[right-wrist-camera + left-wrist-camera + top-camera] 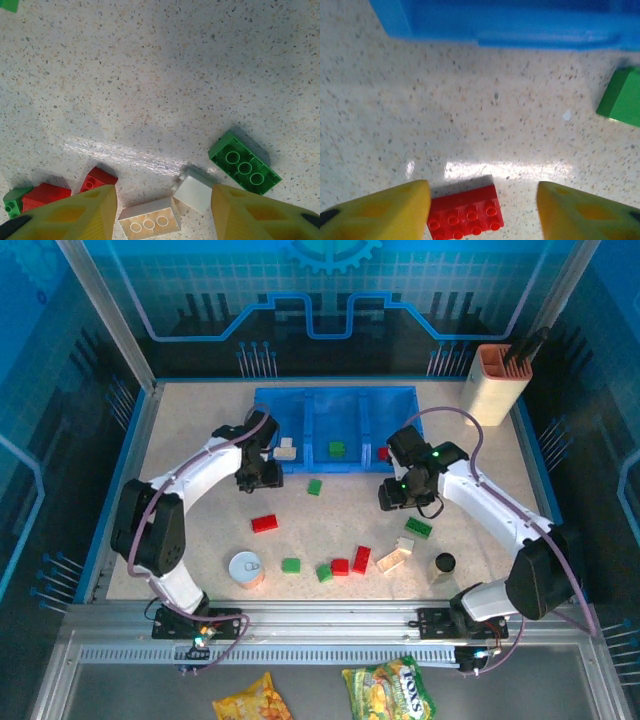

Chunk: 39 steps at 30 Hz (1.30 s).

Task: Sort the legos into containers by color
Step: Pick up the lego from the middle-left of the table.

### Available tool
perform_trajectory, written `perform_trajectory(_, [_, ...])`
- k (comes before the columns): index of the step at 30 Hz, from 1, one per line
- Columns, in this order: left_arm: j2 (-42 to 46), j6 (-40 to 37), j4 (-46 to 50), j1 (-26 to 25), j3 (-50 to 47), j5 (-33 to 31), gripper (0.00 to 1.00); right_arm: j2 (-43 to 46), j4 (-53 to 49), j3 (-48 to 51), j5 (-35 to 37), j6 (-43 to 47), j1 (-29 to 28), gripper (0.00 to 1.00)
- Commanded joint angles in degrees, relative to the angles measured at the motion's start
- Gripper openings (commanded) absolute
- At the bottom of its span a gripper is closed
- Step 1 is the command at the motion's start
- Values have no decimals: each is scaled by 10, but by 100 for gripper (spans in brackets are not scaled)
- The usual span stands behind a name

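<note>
The blue three-part container (335, 400) stands at the back of the table, with two cream legos (286, 449), a green lego (337, 449) and a red lego (383, 452) one color per compartment. My left gripper (262, 475) hovers just in front of the left compartment, open and empty (484, 192). Below it lie a red lego (465, 215) and a green lego (622, 97). My right gripper (393, 498) is open and empty (164, 200) above two cream legos (149, 220) (195, 190), a green lego (245, 167) and a red lego (97, 180).
A round tin (246, 568) and a black cylinder (444, 563) stand near the front among loose red and green legos (340, 566). A beige holder (497, 383) is at the back right. Snack packets (385, 690) lie in front of the arm bases.
</note>
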State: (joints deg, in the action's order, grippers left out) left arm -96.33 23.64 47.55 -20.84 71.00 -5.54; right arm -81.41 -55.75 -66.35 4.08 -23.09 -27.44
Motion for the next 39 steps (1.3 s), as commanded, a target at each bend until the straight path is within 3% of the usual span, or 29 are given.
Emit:
perform_trajectory(1, [22, 43, -3, -16, -34, -17, 66, -10, -1, -9, 5, 4, -6, 53])
perform_trajectory(9, [47, 108, -46, -40, -112, -17, 88, -19, 0, -16, 2, 12, -7, 54])
perform_trajectory(15, [41, 125, -62, -43, -140, -10, 97, -24, -3, -19, 1, 16, -8, 54])
perform_trajectory(29, [16, 151, -102, -49, -184, 7, 89, -26, -6, -18, 1, 15, -9, 53])
perform_trajectory(39, [15, 148, -107, -52, -190, 12, 74, -25, -9, -18, 3, 11, -10, 53])
